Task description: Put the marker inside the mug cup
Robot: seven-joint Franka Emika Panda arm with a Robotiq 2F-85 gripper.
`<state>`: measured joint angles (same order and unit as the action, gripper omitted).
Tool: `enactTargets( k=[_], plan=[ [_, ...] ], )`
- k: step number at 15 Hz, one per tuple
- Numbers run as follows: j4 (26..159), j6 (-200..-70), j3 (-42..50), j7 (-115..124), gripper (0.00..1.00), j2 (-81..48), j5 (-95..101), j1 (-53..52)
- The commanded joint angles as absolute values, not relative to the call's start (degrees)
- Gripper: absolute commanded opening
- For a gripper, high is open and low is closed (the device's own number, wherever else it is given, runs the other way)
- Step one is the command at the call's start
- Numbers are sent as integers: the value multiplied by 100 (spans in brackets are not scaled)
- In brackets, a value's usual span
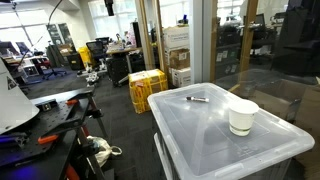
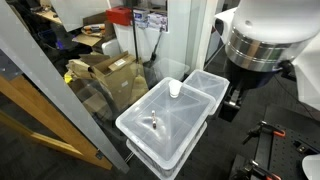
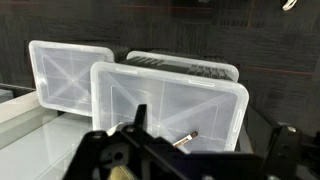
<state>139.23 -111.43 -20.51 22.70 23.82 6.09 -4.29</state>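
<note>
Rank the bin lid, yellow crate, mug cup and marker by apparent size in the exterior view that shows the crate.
1. bin lid
2. yellow crate, barely ahead of the cup and farther from the camera, so this rank is unsure
3. mug cup
4. marker

The dark marker [image 1: 198, 99] lay flat on the lid [image 1: 195, 132]; the cream cup [image 1: 242, 117] stood upright there, well apart.
</note>
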Motion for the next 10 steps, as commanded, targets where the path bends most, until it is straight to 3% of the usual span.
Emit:
enactTargets(
  k=[1, 10],
  plan=[
    [13928, -11684, -1868, 2410, 100, 2192, 796, -488],
    [13880, -13561, -1513, 2919, 100, 1309, 732, -270]
  ],
)
